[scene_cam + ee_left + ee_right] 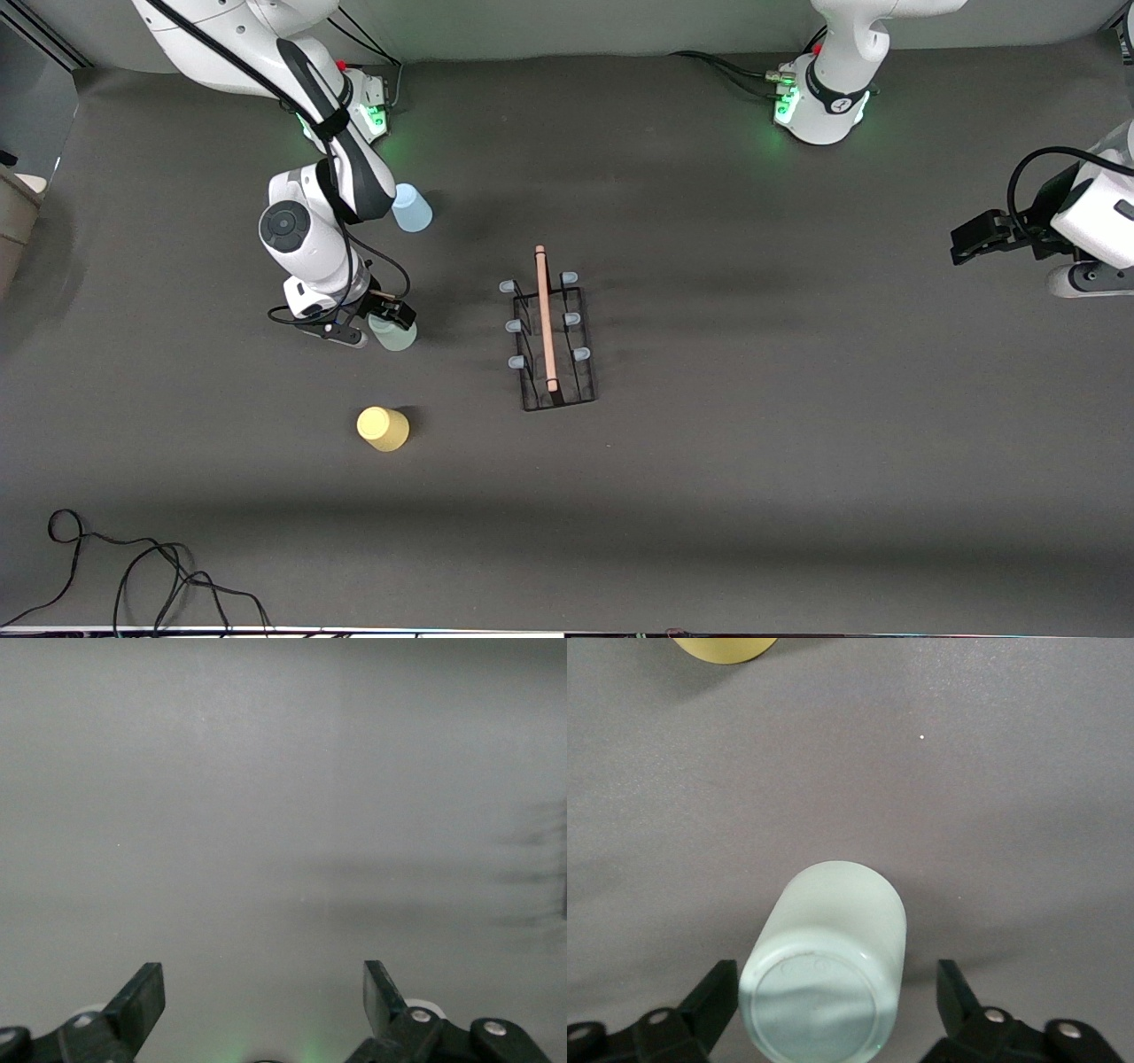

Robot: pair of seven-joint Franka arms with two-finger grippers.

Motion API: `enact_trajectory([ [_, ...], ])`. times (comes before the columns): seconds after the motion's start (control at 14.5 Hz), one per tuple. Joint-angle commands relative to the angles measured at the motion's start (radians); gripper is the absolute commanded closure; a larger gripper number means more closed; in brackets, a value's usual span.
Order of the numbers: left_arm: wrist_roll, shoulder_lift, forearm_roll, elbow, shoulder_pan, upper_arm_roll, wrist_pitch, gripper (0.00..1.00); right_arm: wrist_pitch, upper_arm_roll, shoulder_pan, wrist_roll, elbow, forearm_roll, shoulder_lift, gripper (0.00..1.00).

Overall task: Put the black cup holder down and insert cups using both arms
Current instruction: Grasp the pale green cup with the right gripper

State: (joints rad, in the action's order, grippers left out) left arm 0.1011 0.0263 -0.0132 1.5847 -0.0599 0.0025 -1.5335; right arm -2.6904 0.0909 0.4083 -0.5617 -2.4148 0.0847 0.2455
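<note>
The black cup holder, with its wooden rod handle and grey-tipped pegs, stands in the middle of the table. A pale green cup stands toward the right arm's end, its base turned to the wrist camera. My right gripper is down around this cup and open, one finger close to its wall and a gap at the other. A yellow cup sits nearer the front camera, a light blue cup farther from it. My left gripper waits open and empty over the left arm's end.
Loose black cables lie near the front edge at the right arm's end. The right arm's elbow hangs beside the light blue cup. The grey table is bare between the holder and the left arm.
</note>
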Motion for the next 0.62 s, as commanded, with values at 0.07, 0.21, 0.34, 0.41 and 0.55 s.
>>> enact_trajectory([
  [0.07,-0.015,-0.011,0.002,-0.006,-0.023,0.022,0.01,0.0,-0.008,0.004,0.01,-0.008,0.013,0.017,-0.008,1.0],
  [0.21,-0.02,-0.008,0.009,-0.006,-0.018,0.022,0.021,0.0,-0.005,0.004,0.01,-0.01,0.016,0.017,-0.041,1.0],
  [0.34,-0.024,-0.008,0.012,-0.005,-0.018,0.022,0.021,0.0,0.116,0.006,0.01,-0.017,0.068,0.023,-0.09,1.0],
  [0.41,-0.035,-0.008,0.012,-0.005,-0.018,0.022,0.021,0.0,0.221,0.007,0.009,-0.027,0.123,0.055,-0.112,1.0],
  [0.55,-0.034,-0.006,0.012,-0.002,-0.018,0.021,0.021,0.0,0.454,0.01,0.012,-0.052,0.265,0.113,-0.13,1.0],
])
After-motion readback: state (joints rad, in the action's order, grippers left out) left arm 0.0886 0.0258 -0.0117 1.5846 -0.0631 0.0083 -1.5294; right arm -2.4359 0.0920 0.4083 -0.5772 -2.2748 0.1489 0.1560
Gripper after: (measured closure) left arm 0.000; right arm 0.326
